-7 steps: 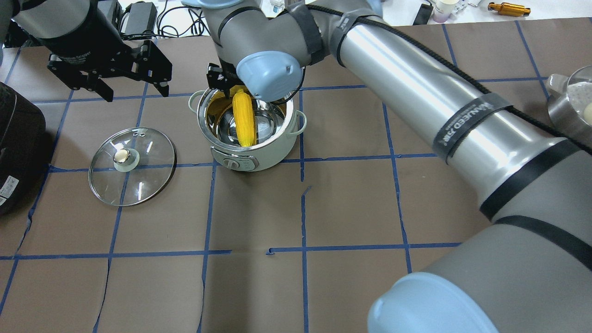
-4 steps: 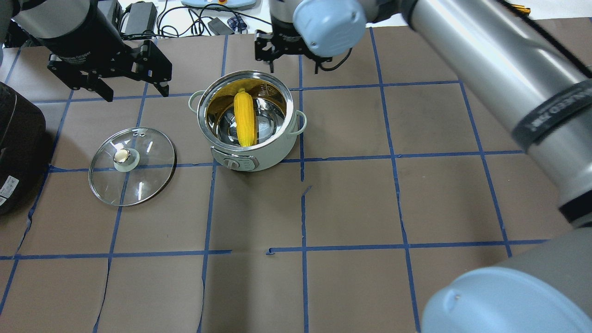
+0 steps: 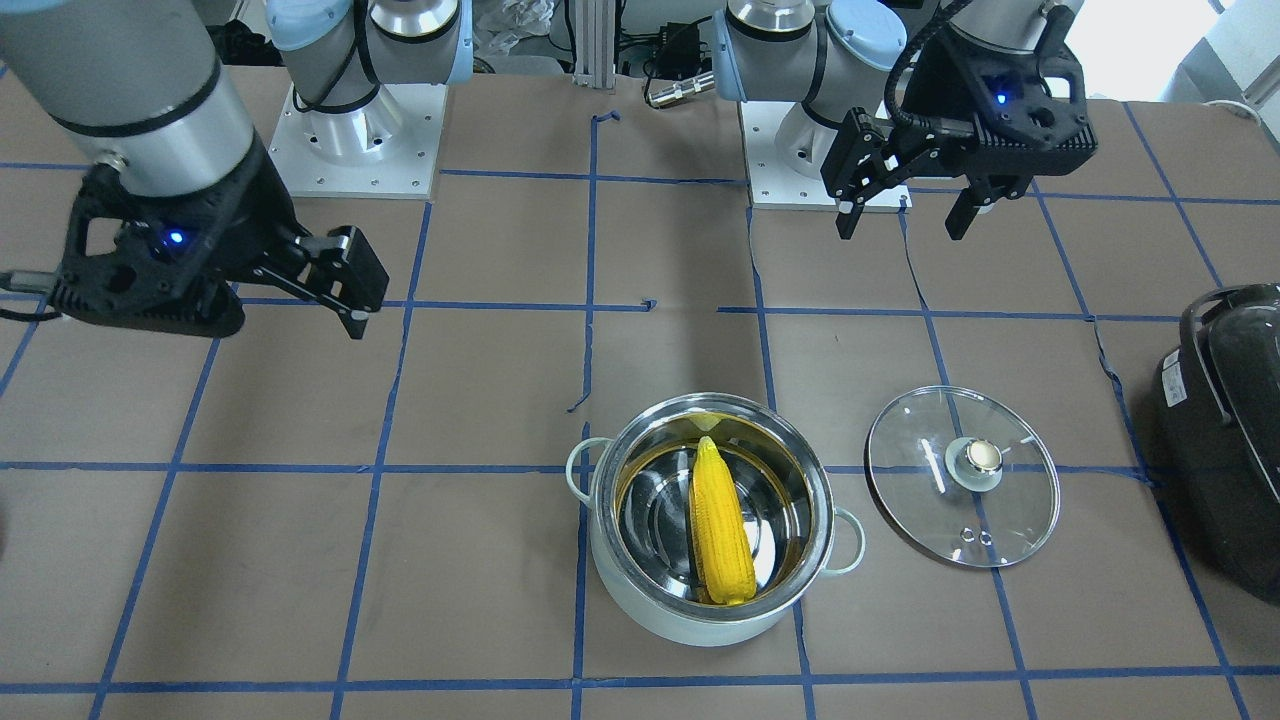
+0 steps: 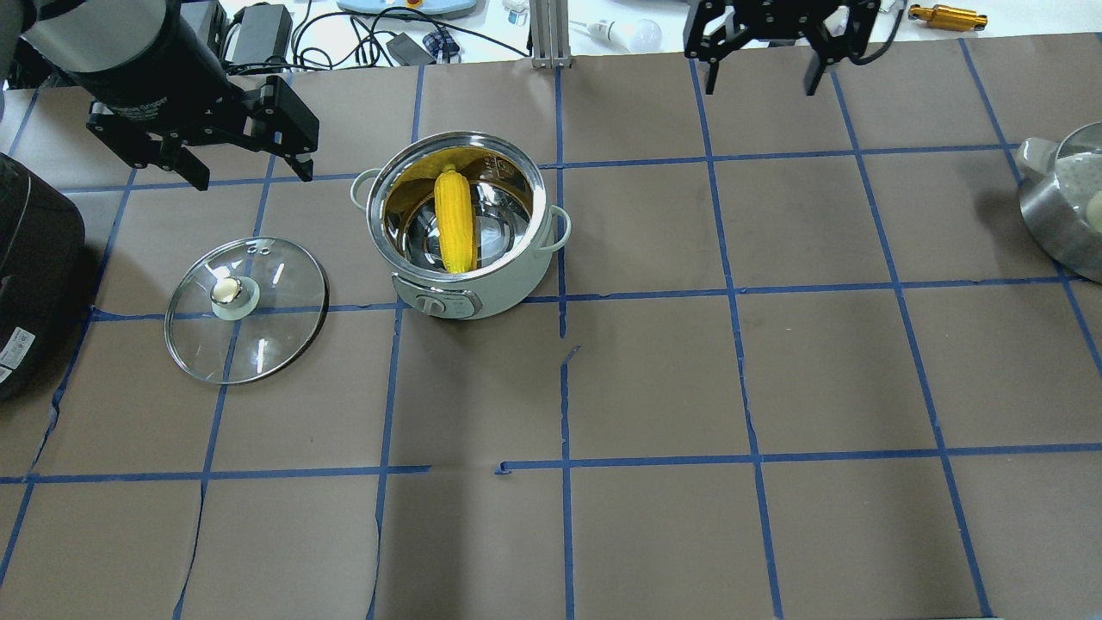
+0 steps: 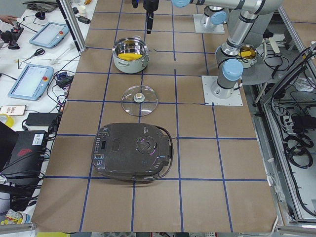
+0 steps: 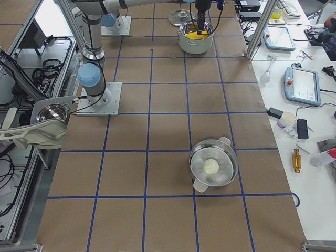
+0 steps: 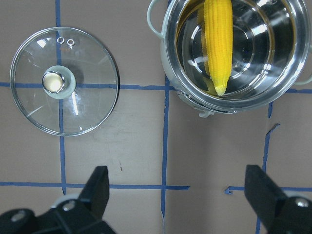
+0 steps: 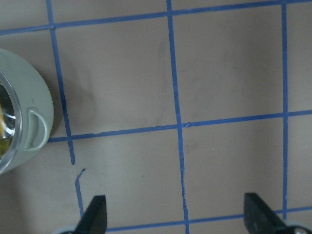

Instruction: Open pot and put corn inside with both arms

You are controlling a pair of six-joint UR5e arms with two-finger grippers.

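The pale mint pot (image 4: 508, 288) stands open on the table, and it also shows in the front view (image 3: 650, 610). The yellow corn (image 4: 454, 221) leans inside it, one end up against the rim (image 3: 720, 535) (image 7: 218, 44). The clear glass lid (image 4: 246, 297) lies flat on the table beside the pot (image 3: 962, 475) (image 7: 65, 80). My left gripper (image 4: 254, 176) is open and empty, up in the air near the lid and pot (image 3: 905, 215). My right gripper (image 4: 762, 86) is open and empty, well away from the pot (image 8: 24, 112).
A black appliance (image 4: 34, 258) sits at the table's left end beyond the lid (image 5: 133, 150). A second steel pot with a white item inside (image 4: 1063, 207) stands at the right end (image 6: 212, 168). Cables and devices lie beyond the far edge.
My right gripper has pulled up and away from the pot to the far right, and its arm no longer covers the table. The corn stays in the pot. The left arm has not moved.
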